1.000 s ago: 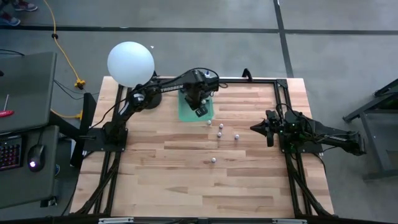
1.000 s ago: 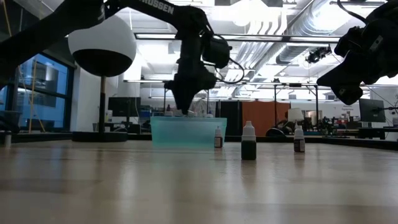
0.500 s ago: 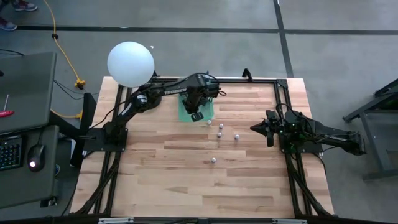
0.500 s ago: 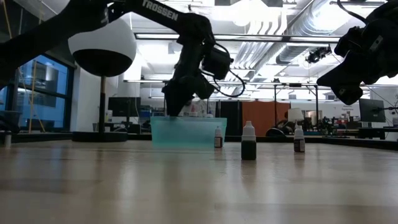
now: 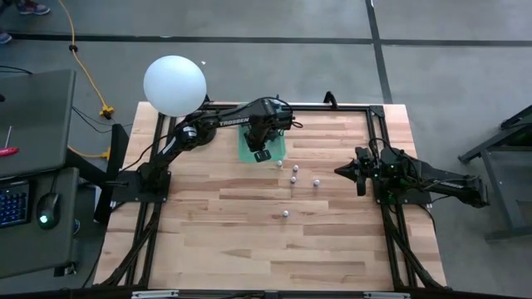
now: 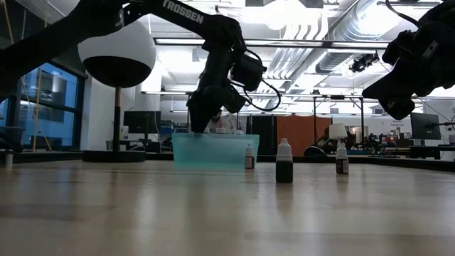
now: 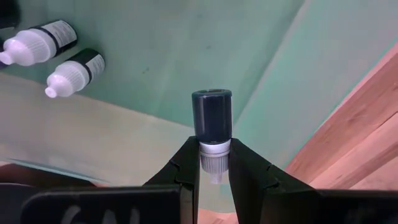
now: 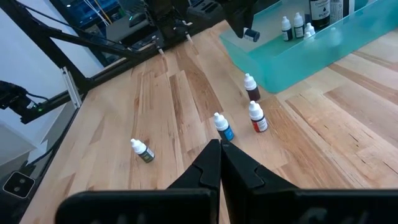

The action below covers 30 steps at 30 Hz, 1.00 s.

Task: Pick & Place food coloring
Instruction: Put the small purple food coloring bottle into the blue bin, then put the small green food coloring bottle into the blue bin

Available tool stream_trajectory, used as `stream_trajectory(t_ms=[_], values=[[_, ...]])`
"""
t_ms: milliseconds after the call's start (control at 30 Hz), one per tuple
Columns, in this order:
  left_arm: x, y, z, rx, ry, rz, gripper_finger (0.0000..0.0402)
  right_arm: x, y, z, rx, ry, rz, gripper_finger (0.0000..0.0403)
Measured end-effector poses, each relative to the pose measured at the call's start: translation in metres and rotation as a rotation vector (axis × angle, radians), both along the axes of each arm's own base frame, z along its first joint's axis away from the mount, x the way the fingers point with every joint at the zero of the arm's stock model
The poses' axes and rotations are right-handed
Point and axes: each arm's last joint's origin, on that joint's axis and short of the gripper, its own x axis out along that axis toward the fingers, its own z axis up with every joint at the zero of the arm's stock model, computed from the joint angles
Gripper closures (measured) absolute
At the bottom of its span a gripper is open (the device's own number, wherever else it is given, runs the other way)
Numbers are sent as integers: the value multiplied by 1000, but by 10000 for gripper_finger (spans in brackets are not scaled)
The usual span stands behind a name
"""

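Here, the left gripper [image 7: 214,163] was closed narrowly on the white cap of a small dark-bodied plastic food-coloring bottle [image 7: 212,117], held above the translucent green plastic tray [image 7: 186,56] near the upper centre of the high view; at least three more white-capped bottles [image 7: 59,59] lay in the tray. The right gripper [image 8: 219,151], fully closed and empty, waited at centre right. Such a bottle was judged light, rigid and smooth, so the narrow cap was the surest hold; five loose bottles [image 5: 293,169] stood on the wooden table [image 5: 216,241].

The white word "TROSSEN" stands on the left arm [image 6: 186,13] in the low view. The high view shows it there too. The bottle labels cannot be read.
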Motion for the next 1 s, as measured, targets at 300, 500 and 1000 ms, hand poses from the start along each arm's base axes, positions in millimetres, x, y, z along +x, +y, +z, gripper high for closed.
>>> stream_trajectory(t_ms=[300, 500, 1000], values=[[0, 0, 0, -9, -2, -31, 346, 0, 0, 0, 0, 0, 0, 402], [0, 0, 0, -15, -3, -58, 306, 0, 0, 0, 0, 0, 0, 402], [0, 1, 0, 15, 8, -57, 273, 0, 0, 0, -1, 0, 0, 402]])
